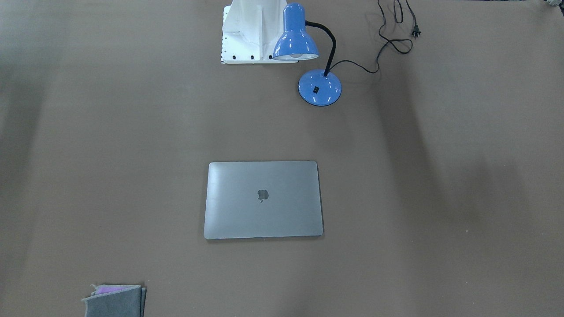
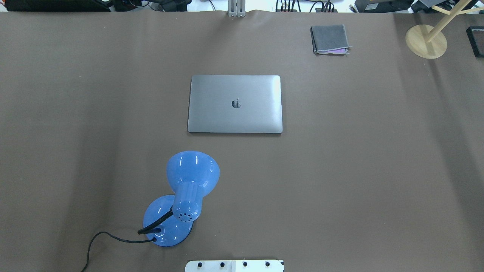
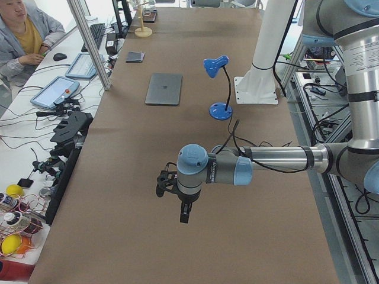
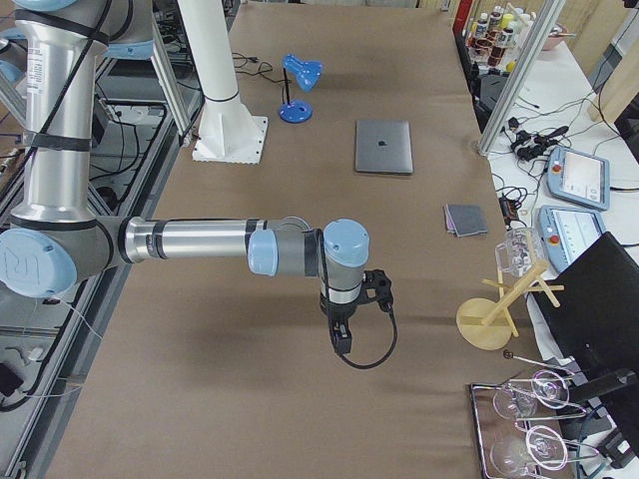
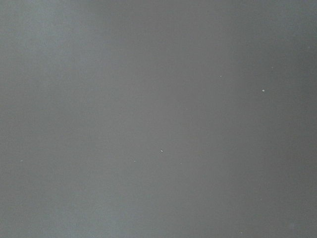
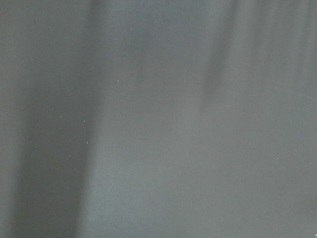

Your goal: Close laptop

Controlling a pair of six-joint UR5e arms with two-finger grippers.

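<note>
Light bright, diffuse, from overhead. Broad soft shadow bands crossed brown matte table [image 1: 440, 176] in both fixed top views. Slim grey metal laptop [image 2: 257, 109] showed uneven pale sheen; glossy blue desk lamp [image 2: 193, 170] carried small white glints. Wrist views dim, flat grey, featureless, faintly speckled.

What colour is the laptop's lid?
Silver-grey, with a dark apple logo at its centre; the laptop shows it best in the overhead exterior view.

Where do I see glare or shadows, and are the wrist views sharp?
Overhead exterior view: white highlights on the blue lamp, a mild sheen on the closed laptop, soft dark bands across the table. Right wrist view: only dim, blurred shadow bands. Left wrist view: flat grey, a few specks.
</note>
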